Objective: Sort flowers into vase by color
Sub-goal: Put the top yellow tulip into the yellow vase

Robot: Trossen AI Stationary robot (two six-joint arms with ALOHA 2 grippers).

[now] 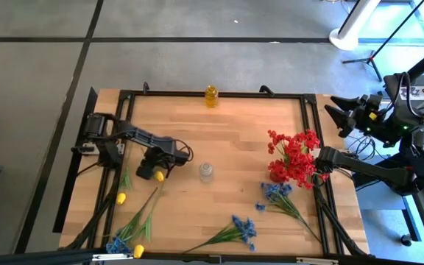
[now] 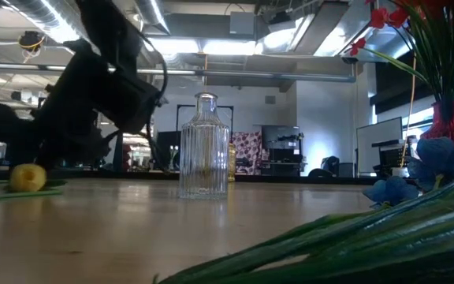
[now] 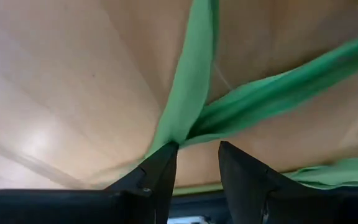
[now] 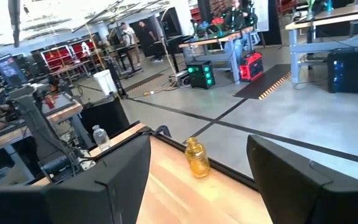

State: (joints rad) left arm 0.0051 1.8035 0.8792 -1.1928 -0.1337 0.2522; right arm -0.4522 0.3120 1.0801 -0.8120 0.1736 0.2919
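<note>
L gripper (image 1: 155,171) is low over the desk (image 1: 219,125), left of centre, well to the left of the clear glass vase (image 1: 206,172). In the left wrist view its fingers (image 3: 157,177) stand apart with a gap between the tips, and green leaves (image 3: 194,93) of a yellow flower (image 1: 160,176) lie on the wood right at and past the tips. Nothing is clamped yet (the leaf touches one tip at most; can't tell if the thin stem is in the gap). Judgement: posed for a low pick of that sprig, wrist pitched down so the tips can straddle the stem where it lies flat.

R gripper (image 4: 197,180) is held high at the desk's right side, fingers wide apart and empty, looking across toward the amber bottle (image 4: 196,158) at the far edge. It waits, probably parked clear of the red flowers (image 1: 294,154), which already stand in a red vase (image 1: 278,174).

Still loose on the desk: more yellow flowers (image 1: 121,198) near the front-left, blue flowers (image 1: 244,228) at front centre, another blue bunch (image 1: 274,193) just beside the red vase.

Room: open wood between L gripper and clear vase, so a short lift and carry looks unobstructed. Front-left is cluttered w/ stems near the frame rail (image 1: 105,213); dragging one there could snag its neighbours.
</note>
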